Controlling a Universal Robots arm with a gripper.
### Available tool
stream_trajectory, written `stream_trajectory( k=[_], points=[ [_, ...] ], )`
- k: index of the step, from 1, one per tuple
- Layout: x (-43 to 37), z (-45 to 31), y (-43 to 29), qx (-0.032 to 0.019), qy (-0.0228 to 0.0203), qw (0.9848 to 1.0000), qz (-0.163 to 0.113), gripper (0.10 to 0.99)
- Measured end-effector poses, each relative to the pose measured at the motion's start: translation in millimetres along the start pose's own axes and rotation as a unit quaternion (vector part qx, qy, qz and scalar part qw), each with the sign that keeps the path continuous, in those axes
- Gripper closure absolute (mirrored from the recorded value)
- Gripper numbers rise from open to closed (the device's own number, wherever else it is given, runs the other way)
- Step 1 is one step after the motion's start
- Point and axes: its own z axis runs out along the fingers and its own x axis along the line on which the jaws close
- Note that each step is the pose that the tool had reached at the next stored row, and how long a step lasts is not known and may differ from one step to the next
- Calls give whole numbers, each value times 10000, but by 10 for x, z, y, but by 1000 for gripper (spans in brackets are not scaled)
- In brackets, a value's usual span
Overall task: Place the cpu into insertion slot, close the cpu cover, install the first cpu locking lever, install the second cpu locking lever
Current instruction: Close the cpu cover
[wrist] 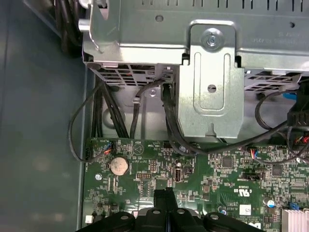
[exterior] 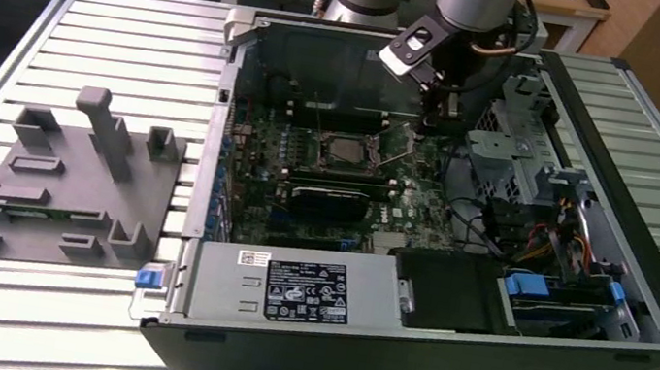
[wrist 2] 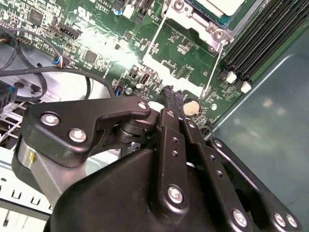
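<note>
The cpu (wrist 2: 219,6) shows its pale silvery top inside the insertion slot (exterior: 342,151) on the green board of the open computer case. The cpu cover (wrist 2: 205,28) lies as a metal frame around it. Two thin wire levers, one (wrist 2: 153,41) and another (wrist 2: 213,67), stick out away from the socket. In the exterior view my gripper (exterior: 432,134) points down at the board just to the right of the socket. In both wrist views its black fingertips (wrist 2: 170,93) (wrist: 164,193) are pressed together with nothing between them, just above the board near the second lever's end.
A long black card (exterior: 328,199) sits in front of the socket. A metal drive cage (wrist: 207,72) with cables rises close by, and a coin battery (wrist: 119,166) sits on the board. A grey fixture (exterior: 69,176) stands on the slatted table at the exterior view's left.
</note>
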Motion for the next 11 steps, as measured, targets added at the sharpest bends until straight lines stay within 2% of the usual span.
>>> stream_trajectory(
  k=[6, 11],
  points=[
    [6, 24, 57, 2, -9, 10000, -1, 980],
    [18, 102, 65, 10, -25, 10000, -1, 980]
  ],
)
